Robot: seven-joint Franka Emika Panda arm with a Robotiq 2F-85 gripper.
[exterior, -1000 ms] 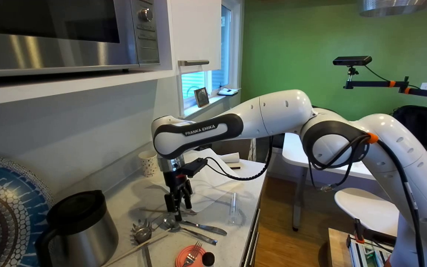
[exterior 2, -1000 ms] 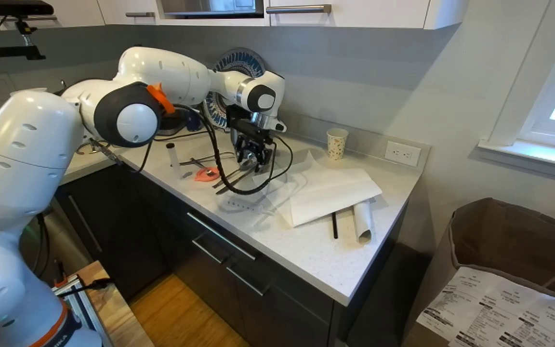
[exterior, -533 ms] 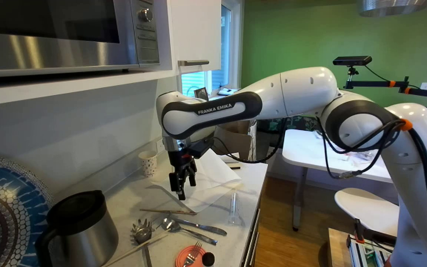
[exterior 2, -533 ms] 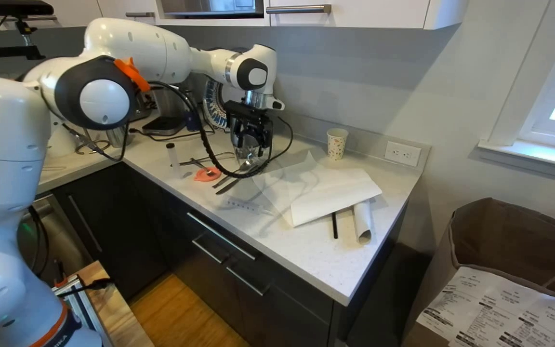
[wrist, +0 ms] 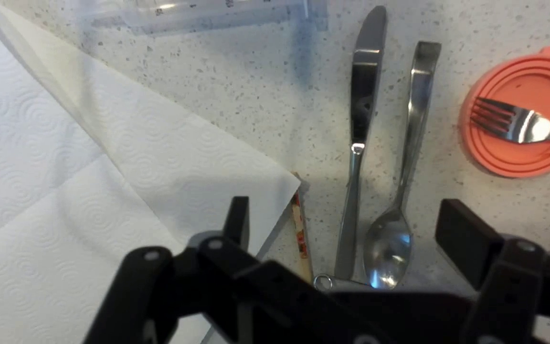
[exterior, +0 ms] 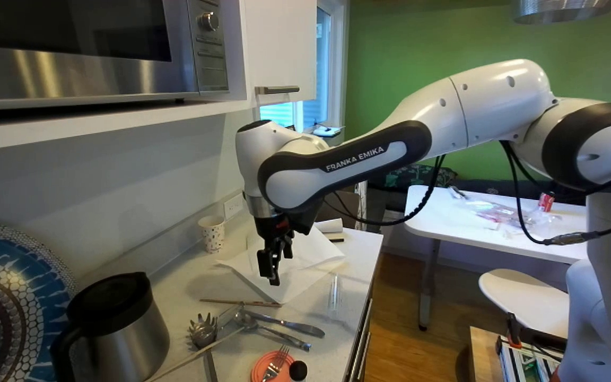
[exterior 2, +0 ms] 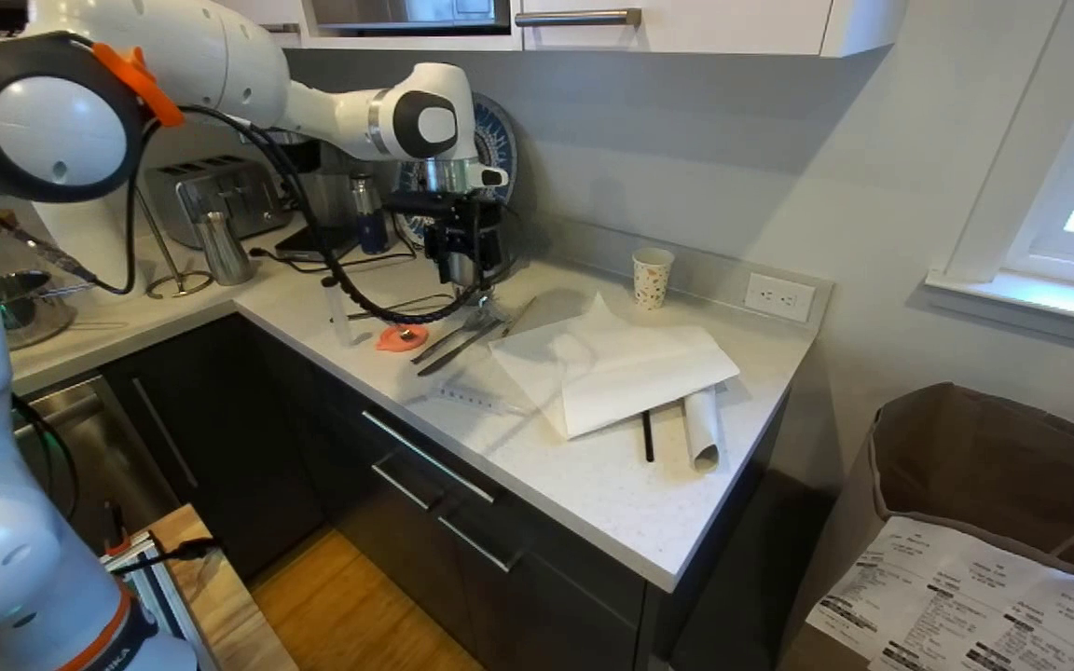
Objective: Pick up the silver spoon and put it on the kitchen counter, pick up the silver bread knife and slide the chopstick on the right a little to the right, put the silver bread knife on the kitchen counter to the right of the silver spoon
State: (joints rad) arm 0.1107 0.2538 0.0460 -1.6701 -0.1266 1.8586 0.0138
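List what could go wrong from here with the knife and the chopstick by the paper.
The spoon lies close beside the knife, so the open jaws might nudge it when taking the knife.
The paper appears to overlap the chopstick near one end, so a slide could drag the paper.

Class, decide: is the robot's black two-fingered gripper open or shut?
Open: the black two-fingered gripper shows its fingertips wide apart in the wrist view, holding nothing between them.

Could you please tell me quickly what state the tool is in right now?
Tool: open, holding nothing; the silver spoon and silver bread knife lie on the kitchen counter below it.
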